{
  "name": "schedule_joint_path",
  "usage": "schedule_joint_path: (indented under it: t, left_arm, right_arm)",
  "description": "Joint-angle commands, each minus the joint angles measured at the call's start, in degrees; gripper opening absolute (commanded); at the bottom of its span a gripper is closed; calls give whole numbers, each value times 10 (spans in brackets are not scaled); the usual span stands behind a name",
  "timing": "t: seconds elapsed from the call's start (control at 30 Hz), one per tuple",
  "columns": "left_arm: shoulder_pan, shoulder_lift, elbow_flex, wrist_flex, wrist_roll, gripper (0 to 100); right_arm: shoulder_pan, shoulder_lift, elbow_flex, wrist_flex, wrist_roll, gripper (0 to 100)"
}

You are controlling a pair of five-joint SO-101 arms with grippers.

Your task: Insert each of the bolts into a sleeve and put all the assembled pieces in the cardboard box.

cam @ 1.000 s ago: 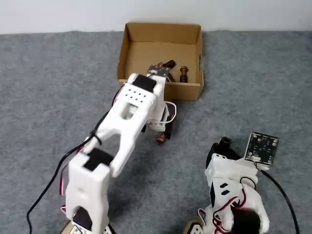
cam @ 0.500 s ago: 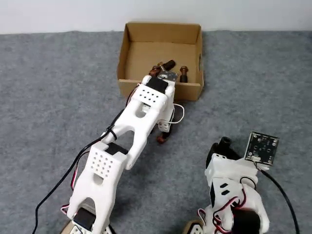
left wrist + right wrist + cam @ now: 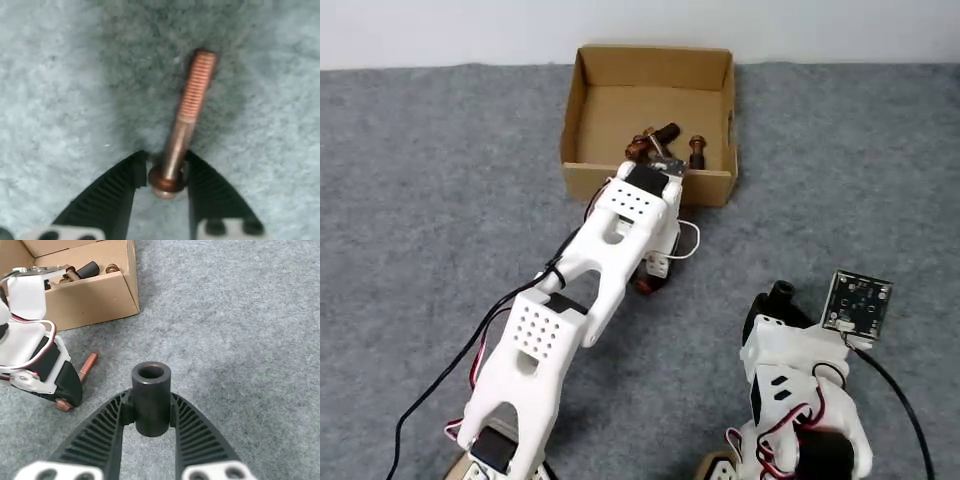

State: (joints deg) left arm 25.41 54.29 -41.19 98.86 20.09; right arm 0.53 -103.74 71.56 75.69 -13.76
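High view: the box sits at the far edge of the carpet, with assembled pieces lying inside against its near wall. The left arm stretches toward the box, and the left gripper is down on the carpet just in front of that near wall, at the bolt. The right gripper is well back from the box and holds the sleeve.

Left wrist view: the bolt lies flat on the carpet. The left gripper has its jaws closing on either side of the bolt at its head end, not yet gripping it.

Right wrist view: the right gripper has its jaws clamped on the upright sleeve, open end up. The bolt lies between the sleeve and the box, threaded end toward the box.
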Motion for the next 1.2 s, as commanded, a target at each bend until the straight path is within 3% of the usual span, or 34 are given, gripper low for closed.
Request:
schedule_joint_path:
  t: [0.0,0.23,0.37,0.63,0.77,0.9,1.17]
  left_arm:
    - [-4,-8,-7,16,8,12]
    - [-17,-107,30,17,91,3]
    - [-17,-204,160,17,103,3]
    - [-32,-379,370,15,239,4]
    - [-78,-455,433,15,344,5]
    - [-147,-500,475,15,500,7]
    - [-301,-487,479,-11,673,6]
  right_arm:
    - [6,0,-3,-14,7,8]
    - [6,-1,-3,-14,7,8]
    - [6,-1,-3,-14,7,8]
    - [6,-1,-3,-15,7,8]
    - [6,-1,-3,-15,7,8]
    - [6,-1,-3,-15,7,8]
    - [6,-1,-3,-15,7,8]
